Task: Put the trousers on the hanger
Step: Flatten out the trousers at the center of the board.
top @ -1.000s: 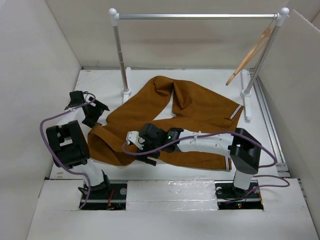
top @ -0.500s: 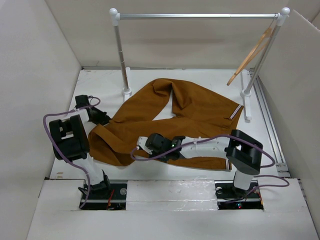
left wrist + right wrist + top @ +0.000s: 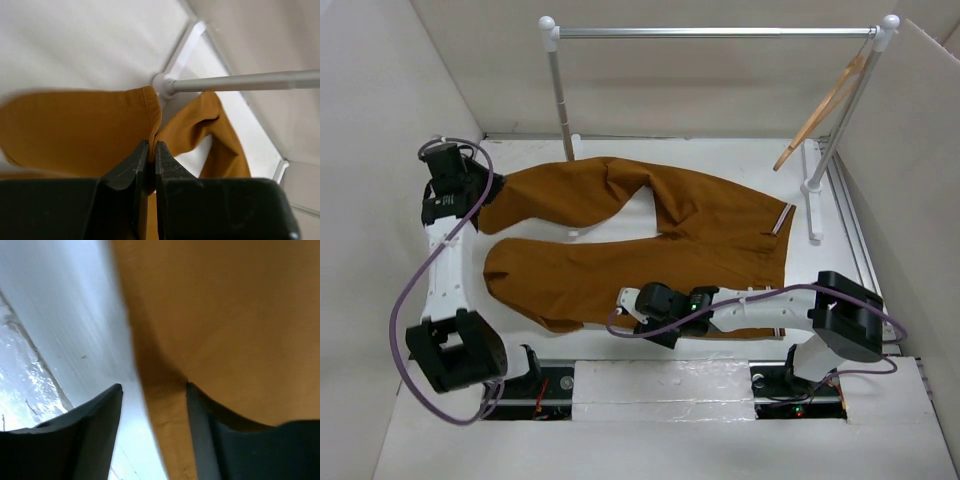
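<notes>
A: Left gripper (image 3: 151, 150)?
B: Pinched tight on a leg end of the trousers (image 3: 650, 260); cloth spreads ahead of it.
A: Right gripper (image 3: 152, 390)?
B: Jaws wide, trouser edge between them. Hanger (image 3: 820, 110) far beyond, on rail (image 3: 720, 33).

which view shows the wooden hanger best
The top external view: the light natural-wood triangular hanger hangs tilted from the right end of the silver metal rail. The left wrist view shows an upright post of the rack and the rust-brown trousers, no hanger; the right wrist view only cloth and white table.
</notes>
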You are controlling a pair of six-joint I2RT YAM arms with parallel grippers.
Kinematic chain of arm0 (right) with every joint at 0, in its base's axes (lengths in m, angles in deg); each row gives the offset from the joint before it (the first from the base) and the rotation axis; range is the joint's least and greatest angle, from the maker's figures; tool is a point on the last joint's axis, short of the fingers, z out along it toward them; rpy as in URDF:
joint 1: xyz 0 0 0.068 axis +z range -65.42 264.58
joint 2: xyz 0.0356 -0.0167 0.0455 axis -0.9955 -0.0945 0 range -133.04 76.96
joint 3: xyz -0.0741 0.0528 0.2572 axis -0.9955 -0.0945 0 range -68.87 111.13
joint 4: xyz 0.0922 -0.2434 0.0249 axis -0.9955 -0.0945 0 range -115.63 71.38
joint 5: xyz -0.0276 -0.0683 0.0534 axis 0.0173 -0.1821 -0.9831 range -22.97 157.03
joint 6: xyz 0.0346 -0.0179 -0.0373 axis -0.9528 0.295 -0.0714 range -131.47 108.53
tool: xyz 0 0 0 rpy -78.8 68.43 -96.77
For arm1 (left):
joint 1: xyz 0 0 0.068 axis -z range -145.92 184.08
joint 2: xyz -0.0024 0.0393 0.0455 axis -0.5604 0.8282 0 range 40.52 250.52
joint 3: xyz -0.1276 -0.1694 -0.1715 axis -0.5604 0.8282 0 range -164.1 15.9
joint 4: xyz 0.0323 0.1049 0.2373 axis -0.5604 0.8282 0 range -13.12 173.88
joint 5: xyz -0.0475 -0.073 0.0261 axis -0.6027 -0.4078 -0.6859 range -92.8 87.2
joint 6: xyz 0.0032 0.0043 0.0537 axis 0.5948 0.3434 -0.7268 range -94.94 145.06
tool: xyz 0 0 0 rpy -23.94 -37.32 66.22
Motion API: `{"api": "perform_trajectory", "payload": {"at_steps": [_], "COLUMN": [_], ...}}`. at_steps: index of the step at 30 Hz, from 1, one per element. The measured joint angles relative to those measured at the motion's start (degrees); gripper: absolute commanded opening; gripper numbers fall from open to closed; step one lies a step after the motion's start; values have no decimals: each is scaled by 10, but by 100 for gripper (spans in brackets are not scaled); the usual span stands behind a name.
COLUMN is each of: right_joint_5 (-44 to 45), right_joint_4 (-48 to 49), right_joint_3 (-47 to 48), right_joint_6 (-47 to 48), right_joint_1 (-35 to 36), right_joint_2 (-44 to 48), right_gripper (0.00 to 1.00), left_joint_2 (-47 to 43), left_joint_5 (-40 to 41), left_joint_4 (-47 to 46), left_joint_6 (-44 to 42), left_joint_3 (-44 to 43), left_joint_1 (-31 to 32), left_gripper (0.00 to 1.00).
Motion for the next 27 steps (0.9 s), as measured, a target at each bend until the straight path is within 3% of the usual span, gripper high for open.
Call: {"api": "perform_trajectory", "payload": {"at_steps": [1, 4, 11, 13, 15, 16, 18, 21, 22, 24, 25, 27], "right_joint_5": [7, 28, 47, 48, 50, 51, 52, 54, 54, 54, 53, 51], "right_joint_4": [-2, -10, -30, -39, -56, -64, -78, -110, -119, -132, -138, -148], "right_joint_3": [1, 4, -10, -16, -16, -16, -16, -16, -16, -16, -16, -16], "right_joint_6": [-2, -7, -28, -35, -47, -52, -60, -72, -76, -82, -86, -96], "right_joint_1": [0, 0, 0, 0, -4, -7, -16, -39, -47, -59, -64, -80], "right_joint_2": [2, 9, 52, 81, 115, 133, 163, 213, 230, 259, 272, 288], "right_gripper": [67, 73, 73, 73, 73, 73, 73, 70, 63, 36, 5, 0], "left_joint_2": [-20, -55, 11, 57, 112, 124, 196, 274, 294, 325, 331, 323], "left_joint_5": [5, 29, 124, 146, 169, 183, 188, 201, 204, 209, 210, 214], "left_joint_4": [7, 41, 124, 129, 130, 130, 135, 148, 157, 178, 176, 168], "left_joint_6": [-1, -10, -66, -80, -83, -83, -80, -80, -79, -78, -78, -80], "left_joint_3": [-6, -40, -213, -250, -271, -273, -274, -277, -286, -322, -337, -351], "left_joint_1": [0, 0, 4, 5, 5, 5, -1, -9, -12, -12, -11, 2], "left_gripper": [0, 0, 2, 13, 16, 27, 28, 51, 68, 75, 77, 75]}}
